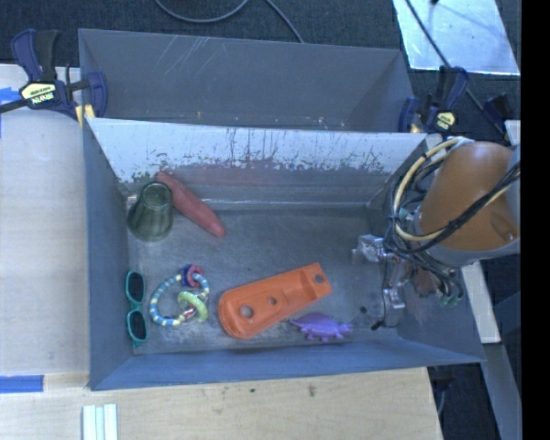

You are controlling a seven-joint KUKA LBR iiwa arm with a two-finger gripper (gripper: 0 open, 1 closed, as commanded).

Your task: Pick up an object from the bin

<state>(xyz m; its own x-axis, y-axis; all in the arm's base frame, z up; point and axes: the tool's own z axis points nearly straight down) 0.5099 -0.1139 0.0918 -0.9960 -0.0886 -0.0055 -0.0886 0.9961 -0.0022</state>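
Low at the right of the bin (257,163), the hand (388,305) hangs near a purple toy (323,327); how wide it stands I cannot tell; nothing seems lifted yet.

Cropped, covered and unclear parts at the bin

The orange wrist cover (472,204) runs out of the picture on the right, and its cables cover the upper part of the gripper (391,310), whose tip is too small to make out. Whether the green cup (150,214) touches the reddish root-shaped thing (198,208) beside it cannot be told. The purple toy (324,328) by the orange handle-shaped piece (270,302) is too small to identify, as are the beads of the coloured ring (177,302).
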